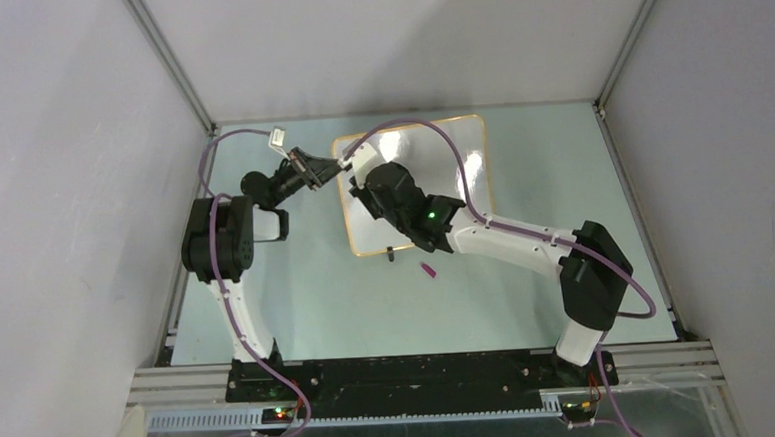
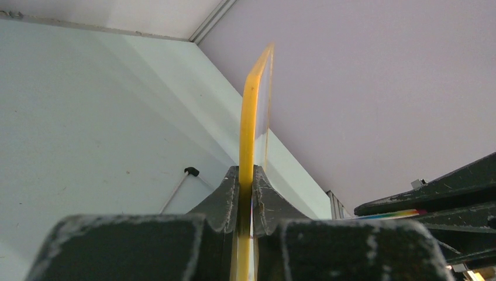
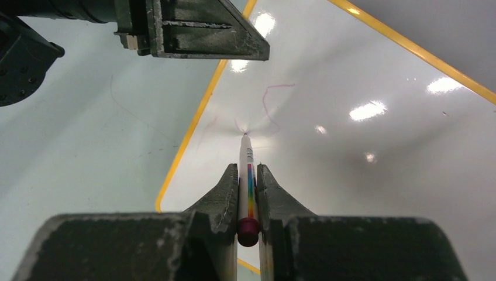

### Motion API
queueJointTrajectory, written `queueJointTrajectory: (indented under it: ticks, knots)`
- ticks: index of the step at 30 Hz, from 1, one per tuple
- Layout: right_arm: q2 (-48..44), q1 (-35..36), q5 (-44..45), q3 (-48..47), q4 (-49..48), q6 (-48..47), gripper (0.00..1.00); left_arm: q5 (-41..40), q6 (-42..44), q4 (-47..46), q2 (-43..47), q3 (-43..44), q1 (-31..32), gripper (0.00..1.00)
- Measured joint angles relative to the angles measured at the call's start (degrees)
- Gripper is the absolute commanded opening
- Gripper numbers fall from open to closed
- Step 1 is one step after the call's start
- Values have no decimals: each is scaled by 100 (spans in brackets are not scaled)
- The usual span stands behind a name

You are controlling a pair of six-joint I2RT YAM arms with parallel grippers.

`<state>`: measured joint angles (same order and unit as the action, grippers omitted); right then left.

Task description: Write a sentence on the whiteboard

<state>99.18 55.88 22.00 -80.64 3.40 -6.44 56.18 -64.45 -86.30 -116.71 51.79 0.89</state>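
Left gripper (image 2: 246, 178) clamps the edge of the whiteboard (image 2: 252, 111); right gripper (image 3: 248, 174) pinches a marker (image 3: 245, 153), tip touching the board.

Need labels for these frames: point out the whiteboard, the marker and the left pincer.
whiteboard (image 1: 436, 161): top view, bare white face.
marker (image 3: 248, 175): right wrist view, rainbow-striped barrel.
left pincer (image 2: 246, 175): left wrist view, between fingertips clamping the frame.

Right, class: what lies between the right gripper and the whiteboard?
A marker, clamped in the right gripper, its tip reaching the whiteboard beside faint purple strokes. The right wrist view shows it.
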Motion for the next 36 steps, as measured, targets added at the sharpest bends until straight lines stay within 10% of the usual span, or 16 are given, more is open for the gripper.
queueJointTrajectory:
  ticks: [36]
  knots:
    - [-636, -470, -269, 114, 210, -68, 0, 2, 0, -2, 0, 0, 0, 0]
